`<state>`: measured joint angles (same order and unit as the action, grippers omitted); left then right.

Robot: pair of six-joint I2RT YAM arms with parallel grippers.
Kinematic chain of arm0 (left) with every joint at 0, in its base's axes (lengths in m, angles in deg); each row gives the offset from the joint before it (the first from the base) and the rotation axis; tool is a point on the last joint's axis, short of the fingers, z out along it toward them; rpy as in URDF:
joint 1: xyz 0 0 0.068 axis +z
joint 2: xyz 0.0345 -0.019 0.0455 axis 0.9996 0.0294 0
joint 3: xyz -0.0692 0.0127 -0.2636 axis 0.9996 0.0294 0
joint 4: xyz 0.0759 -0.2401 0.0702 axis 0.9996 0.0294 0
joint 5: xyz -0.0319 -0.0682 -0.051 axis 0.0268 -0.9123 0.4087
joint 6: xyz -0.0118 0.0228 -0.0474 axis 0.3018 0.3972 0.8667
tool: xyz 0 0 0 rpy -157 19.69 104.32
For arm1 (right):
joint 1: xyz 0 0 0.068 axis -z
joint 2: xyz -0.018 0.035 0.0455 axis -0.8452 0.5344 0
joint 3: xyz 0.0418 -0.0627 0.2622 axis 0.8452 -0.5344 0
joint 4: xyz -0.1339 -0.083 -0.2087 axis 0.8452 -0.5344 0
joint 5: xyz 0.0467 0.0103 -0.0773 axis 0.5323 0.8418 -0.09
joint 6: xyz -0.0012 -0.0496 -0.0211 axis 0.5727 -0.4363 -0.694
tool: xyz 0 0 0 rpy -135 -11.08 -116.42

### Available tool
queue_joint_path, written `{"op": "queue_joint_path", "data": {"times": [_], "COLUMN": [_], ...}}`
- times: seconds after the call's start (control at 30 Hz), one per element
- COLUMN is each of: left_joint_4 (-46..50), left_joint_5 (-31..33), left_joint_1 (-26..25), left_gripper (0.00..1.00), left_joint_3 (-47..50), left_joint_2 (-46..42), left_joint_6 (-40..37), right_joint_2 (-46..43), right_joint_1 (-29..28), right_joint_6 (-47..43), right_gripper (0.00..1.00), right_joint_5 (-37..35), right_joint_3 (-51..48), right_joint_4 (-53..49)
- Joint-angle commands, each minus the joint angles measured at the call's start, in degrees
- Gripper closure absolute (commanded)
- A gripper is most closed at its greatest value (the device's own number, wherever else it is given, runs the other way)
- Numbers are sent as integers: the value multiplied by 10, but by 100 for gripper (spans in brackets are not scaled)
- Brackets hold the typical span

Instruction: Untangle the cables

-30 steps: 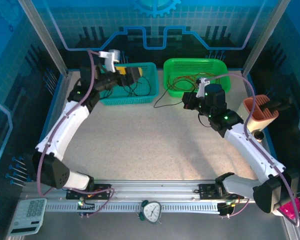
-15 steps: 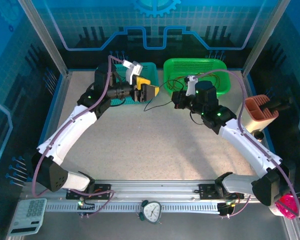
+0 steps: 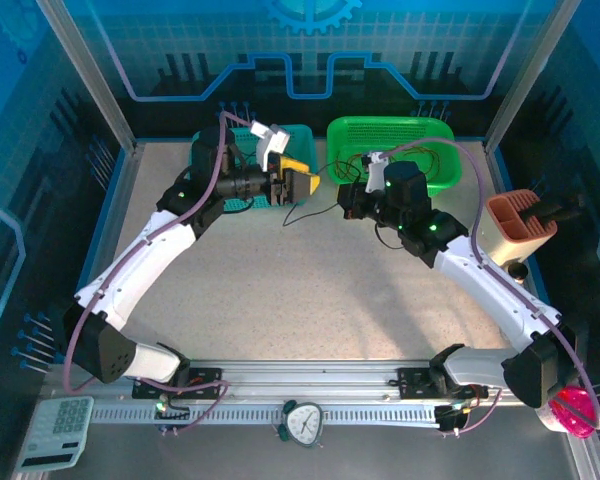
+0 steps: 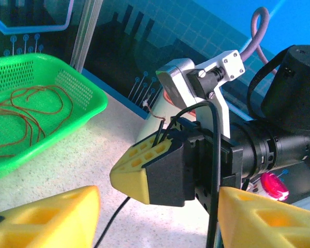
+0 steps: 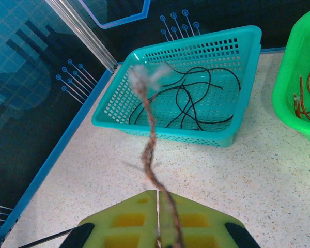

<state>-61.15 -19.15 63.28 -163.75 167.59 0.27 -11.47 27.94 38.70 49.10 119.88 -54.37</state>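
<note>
Speckled beige table (image 3: pixel 310 290) under bright light, and around it blue panels printed with circuit patterns, held in silver frame posts. A metal rail (image 3: pixel 310 382) runs along the near edge with both arm bases on it.

Counting now: two arms and two baskets, both at the far edge. The teal basket (image 5: pixel 175 135) sits left of centre and the green basket (image 3: pixel 435 140) just right of it, the two apart. One calculator (image 3: pixel 55 430) lies at the near left corner, one small clock (image 3: pixel 302 423) at the middle of the near edge, and one brown holder (image 3: pixel 520 225) stands by the right edge.

Black cables (image 5: pixel 191 101) loop inside the teal basket and red cables (image 4: pixel 26 111) curl in the green one. The loops overlap too much to count strands.

The two grippers meet in front of the gap between the baskets. The right gripper (image 5: pixel 158 212) has its yellow fingers pressed together on a twisted strand (image 5: pixel 149 150), reddish-brown, that rises away from the tips. A black cable (image 4: pixel 214 170) arcs off that same gripper and droops to the table, possibly pinched too. The left gripper (image 3: pixel 300 177) faces it, fingers spread wide, gripping nothing
</note>
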Motion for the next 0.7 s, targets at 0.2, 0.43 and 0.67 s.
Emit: {"op": "queue_joint_path", "data": {"times": [0.2,0.43,0.67], "left_joint_4": [-32,-49,-72], "left_joint_5": [-14,44,91], "left_joint_1": [-9,-10,-9], "left_gripper": [85,100,100], "left_joint_3": [-19,-29,-54], "left_joint_2": [25,34,47], "left_joint_6": [16,18,21], "right_joint_2": [-1,-18,-39], "right_joint_1": [-15,-15,-14], "right_joint_6": [-6,-2,-7], "right_gripper": [100,99,85], "right_joint_5": [4,-5,-15], "right_joint_3": [19,11,12], "right_joint_4": [4,2,-8]}}
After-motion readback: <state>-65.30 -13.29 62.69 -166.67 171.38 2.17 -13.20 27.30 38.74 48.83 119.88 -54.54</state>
